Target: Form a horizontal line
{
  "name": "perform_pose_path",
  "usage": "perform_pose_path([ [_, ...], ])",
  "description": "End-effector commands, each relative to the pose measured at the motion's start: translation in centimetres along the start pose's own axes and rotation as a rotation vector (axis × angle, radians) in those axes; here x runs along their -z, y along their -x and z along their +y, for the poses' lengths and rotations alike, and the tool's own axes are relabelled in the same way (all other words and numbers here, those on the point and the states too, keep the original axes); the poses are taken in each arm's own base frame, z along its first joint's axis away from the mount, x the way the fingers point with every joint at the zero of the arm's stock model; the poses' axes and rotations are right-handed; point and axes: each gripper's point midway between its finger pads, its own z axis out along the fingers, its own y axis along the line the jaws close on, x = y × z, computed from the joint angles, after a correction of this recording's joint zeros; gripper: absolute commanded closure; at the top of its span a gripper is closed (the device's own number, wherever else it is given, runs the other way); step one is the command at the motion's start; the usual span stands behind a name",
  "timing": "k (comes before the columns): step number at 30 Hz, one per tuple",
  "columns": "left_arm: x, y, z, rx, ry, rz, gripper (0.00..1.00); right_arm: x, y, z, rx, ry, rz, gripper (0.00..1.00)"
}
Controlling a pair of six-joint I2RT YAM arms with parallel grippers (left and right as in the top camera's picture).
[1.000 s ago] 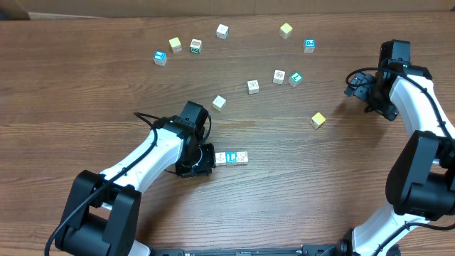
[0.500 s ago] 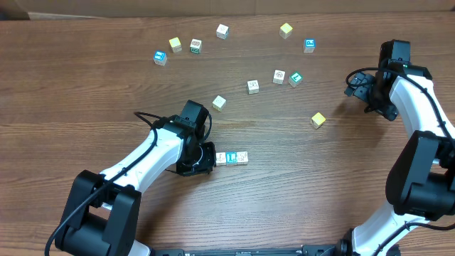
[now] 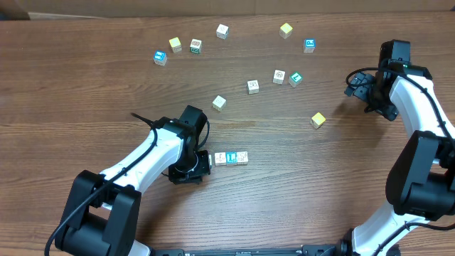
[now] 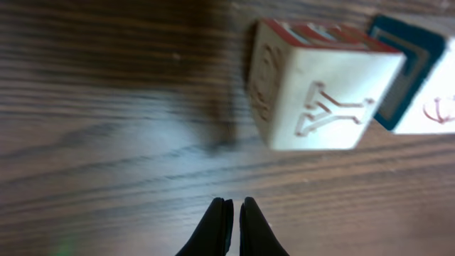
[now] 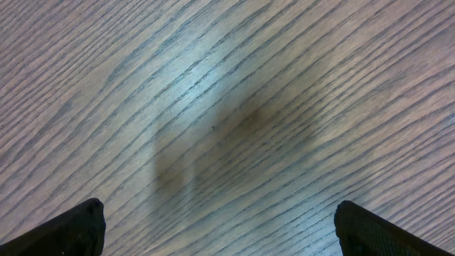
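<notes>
The horizontal line (image 3: 232, 157) is a short row of four letter cubes near the table's middle front: one partly hidden by my left gripper, a red-marked one, a blue "L" and a tan one. My left gripper (image 3: 207, 161) is shut and empty, just left of the row's left end with a small gap. In the left wrist view the shut fingertips (image 4: 232, 213) sit below the end cube (image 4: 320, 89), which shows a "Y" face. My right gripper (image 3: 354, 84) is open and empty at the far right, over bare wood (image 5: 220, 227).
Loose cubes lie scattered behind the row: a yellow one (image 3: 318, 120), a pale yellow one (image 3: 219, 103), a white one (image 3: 253, 87), a pair (image 3: 287, 77), and several along the back edge, such as a blue one (image 3: 160, 57).
My left gripper has drawn back left and slightly toward the front, off the row's left end. The row and the right arm have not moved.
</notes>
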Motion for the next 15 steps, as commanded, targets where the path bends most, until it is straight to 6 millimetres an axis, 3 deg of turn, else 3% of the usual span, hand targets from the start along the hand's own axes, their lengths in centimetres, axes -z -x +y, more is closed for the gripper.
perform_pose_path([
  [1,0.5,1.5,0.6,-0.026,0.057,-0.066,0.96,1.3,1.2,0.3,-0.005,0.016,-0.045,0.00],
  [15,0.9,3.4,1.7,0.021,0.059,-0.127,0.96,1.3,1.2,0.3,-0.005,0.016,-0.045,0.00],
])
